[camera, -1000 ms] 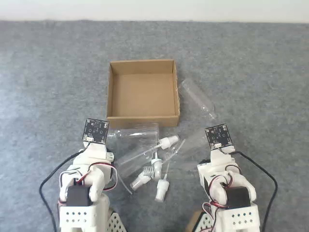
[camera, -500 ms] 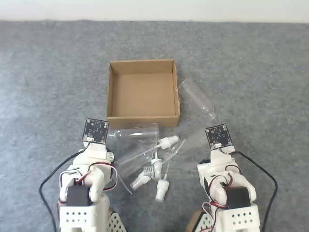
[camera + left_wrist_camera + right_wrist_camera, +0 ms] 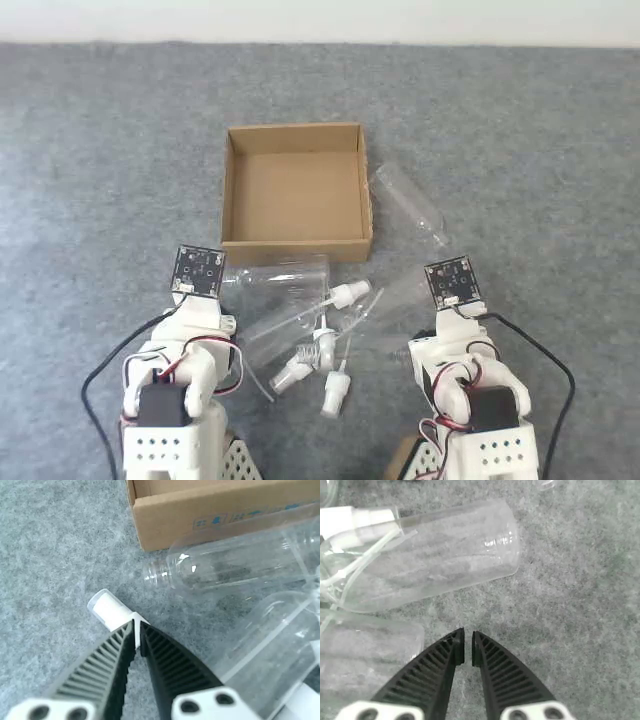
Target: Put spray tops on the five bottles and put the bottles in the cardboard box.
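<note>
Nothing has moved since the earlier frames; both arms sit parked at the near edge of the worktop (image 3: 520, 150). The left fingers (image 3: 110, 665) are closed to a thin slit. A white top (image 3: 106, 606) lies right at their tips, and it is not pinched, just lying under them. Just past it a bottle (image 3: 225, 562) lies on its side, long axis along the front wall of the box (image 3: 295, 250), with its open neck on the top's side. Judged: the left arm is nearest for mating that pair. More loose tops (image 3: 322, 368) are heaped between the arms. The right fingers (image 3: 440, 667) are also shut to a slit and hold nothing. A second bottle (image 3: 435, 555) lies crosswise just ahead of them, with a top and tube at one end. None of the bottles in view is in the box.
</note>
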